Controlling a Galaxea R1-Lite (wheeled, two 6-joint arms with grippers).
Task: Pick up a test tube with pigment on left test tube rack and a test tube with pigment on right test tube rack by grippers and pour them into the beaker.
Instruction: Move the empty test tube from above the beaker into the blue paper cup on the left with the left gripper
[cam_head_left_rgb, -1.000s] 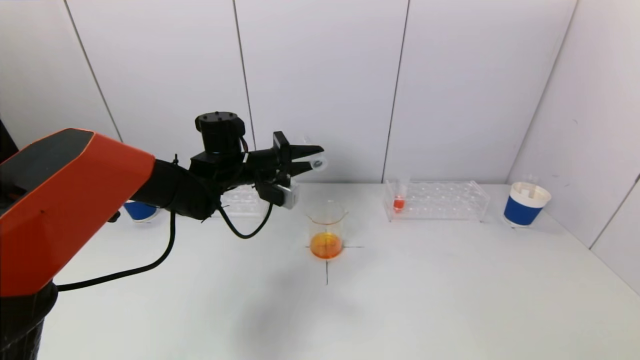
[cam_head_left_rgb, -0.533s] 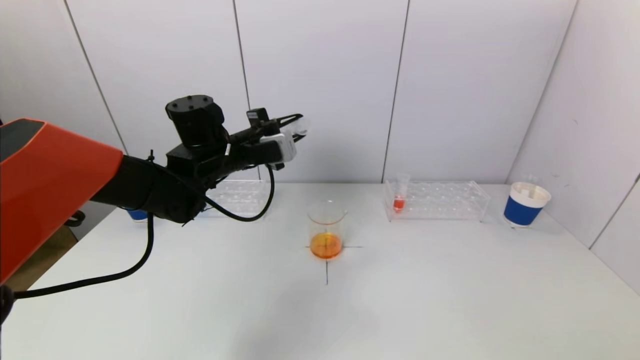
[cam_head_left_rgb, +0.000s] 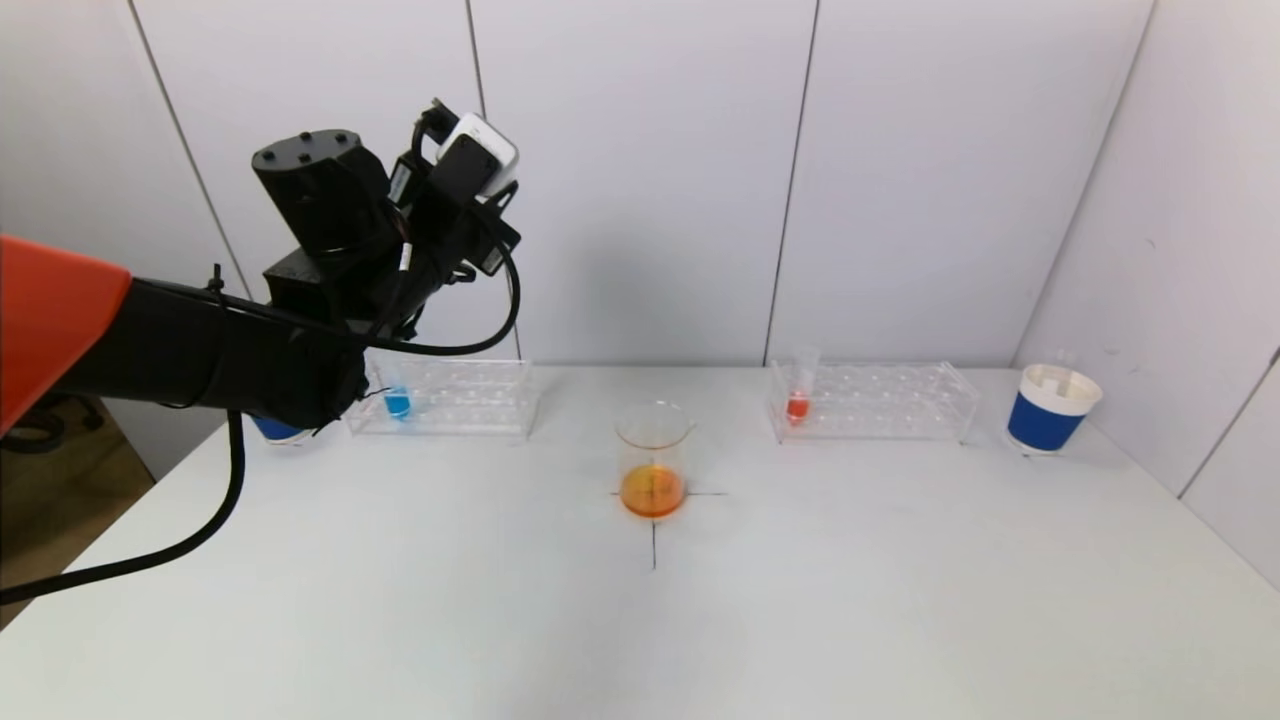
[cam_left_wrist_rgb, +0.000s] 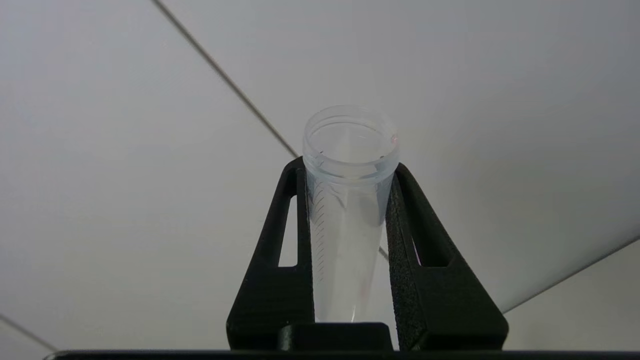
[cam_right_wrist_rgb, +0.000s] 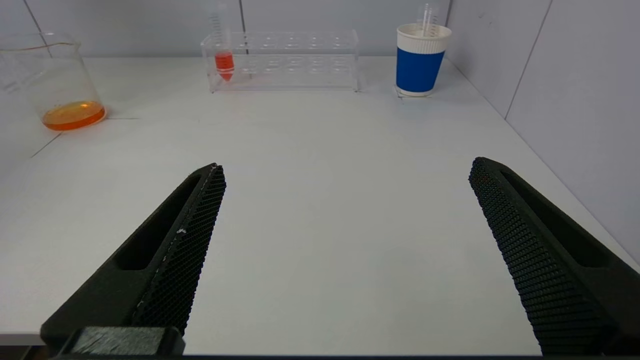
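Left gripper pinches an emptied-looking tube high at ten o'clock of the beaker. Right gripper waits spread wide; the red tube stands at two o'clock. Light, slick plastic: grip mid-barrel, gently.

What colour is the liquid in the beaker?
Orange liquid in the beaker; clearest in the head view.

left arm: orange shell | black links | black cable

The left claw hides the empty tube's lower end.
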